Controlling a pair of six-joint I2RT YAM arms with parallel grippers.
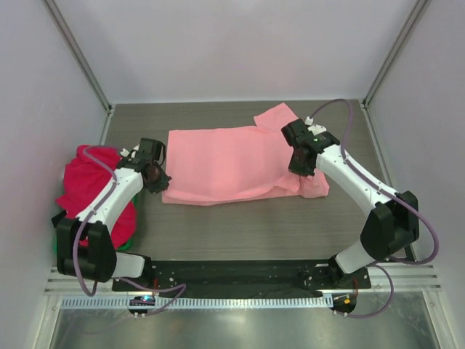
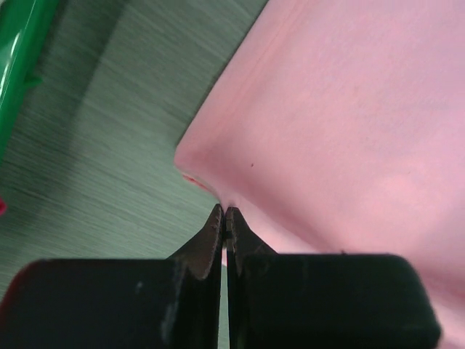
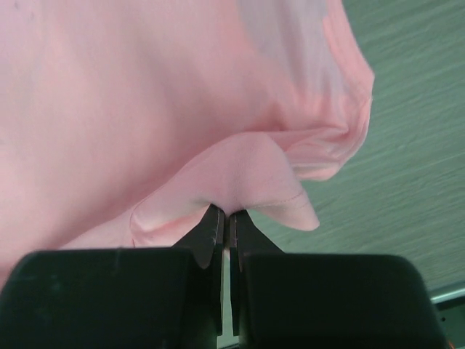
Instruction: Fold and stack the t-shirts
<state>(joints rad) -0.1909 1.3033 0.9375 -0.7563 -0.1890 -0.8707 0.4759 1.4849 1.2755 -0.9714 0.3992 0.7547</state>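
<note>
Left end effector (image 2: 225, 215) and right end effector (image 3: 224, 217) are each closed tight, pinching an edge of the pink shirt (image 1: 221, 163). The shirt is mid-tabletop (image 1: 240, 229), its front edge lifted, long axis left-right, sleeves at the right.

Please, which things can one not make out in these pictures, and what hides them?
Top view: the red shirts lie in one heap, crossed by the left arm; their number cannot be counted.
Left wrist view: the green tray is cut off by the picture's edge.
Wrist views: the left hand and right hand are shut on the pink shirt; how many layers each pinches is hidden by the cloth itself.
</note>
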